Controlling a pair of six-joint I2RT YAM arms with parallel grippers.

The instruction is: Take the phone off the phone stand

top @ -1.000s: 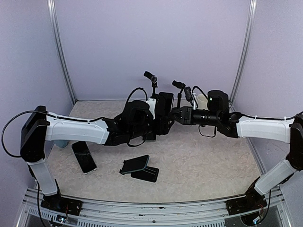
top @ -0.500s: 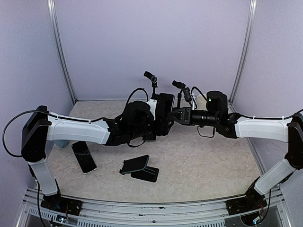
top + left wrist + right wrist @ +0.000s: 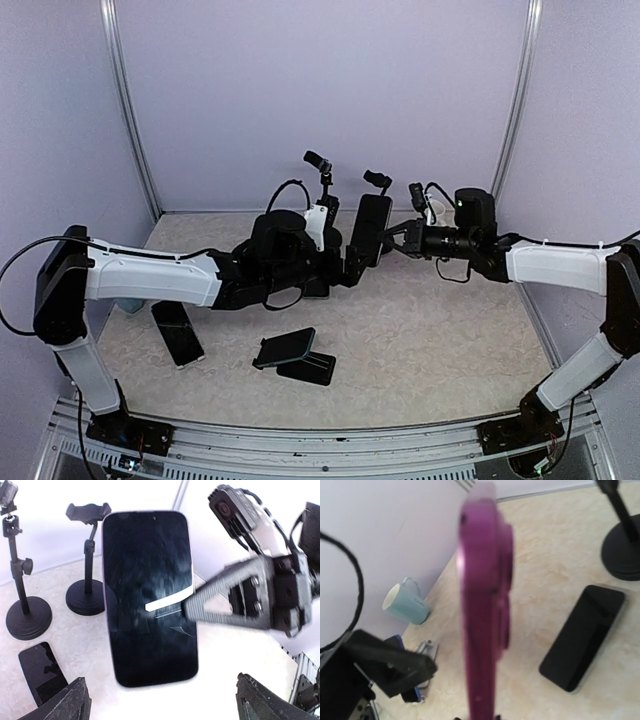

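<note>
**A:** Left pincer [image 3: 165, 702] gapes, released. The purple-backed, black-screened phone [image 3: 147, 595] hangs midair, clear of the far black stands [image 3: 85, 596].

**B:** Right pincer [image 3: 393, 238] alone is clenched on it. With that single pinch it might swivel and drop onto the table [image 3: 450, 340].

A purple phone [image 3: 482, 605] stands edge-on (blurred), a black phone [image 3: 582, 637] lies flat

Soft, even light casts faint shadows on the speckled beige tabletop [image 3: 430, 340]. The left wrist view is washed out; in the right, the purple-backed phone [image 3: 482, 605] is blurred.
</note>
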